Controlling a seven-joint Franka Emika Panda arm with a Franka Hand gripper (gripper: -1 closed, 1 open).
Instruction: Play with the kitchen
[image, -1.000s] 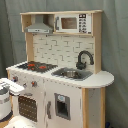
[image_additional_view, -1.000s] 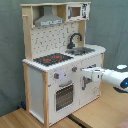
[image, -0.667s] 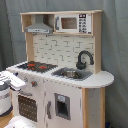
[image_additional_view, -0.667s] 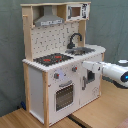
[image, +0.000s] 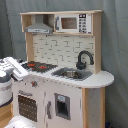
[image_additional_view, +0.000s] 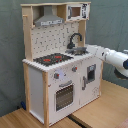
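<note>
The tall light-wood and white toy kitchen (image_additional_view: 60, 65) stands upright on the pale wooden tabletop (image_additional_view: 100, 112), its back to a grey curtain, in both exterior views. In the second exterior view it fills the middle of the frame, placed so that its front and worktop face the arm's reach.

On the worktop, the black stovetop with red burners (image_additional_view: 52, 59) lies at about 9 o'clock from the steel sink (image_additional_view: 80, 51), and the curved black faucet (image_additional_view: 74, 40) rises at 12 o'clock behind the basin. The sink looks empty in the first exterior view (image: 71, 74); nothing sits on the burners either. Below, the white oven door with its dark window (image_additional_view: 64, 96) is shut, so its inside is hidden. The small dispenser door (image_additional_view: 91, 73) beside it is also closed. Up top, the grey hood (image_additional_view: 48, 20) hangs over the stove and a white toy microwave (image: 74, 23) sits in the upper shelf, door shut.

The white robot arm (image_additional_view: 114, 58) comes in from 3 o'clock in the second exterior view, level with the worktop, its gripper (image_additional_view: 93, 50) in front of the kitchen, away from the sink, probably lined up to reach the basin or faucet. Whether its fingers are spread or pressed together I cannot tell.
</note>
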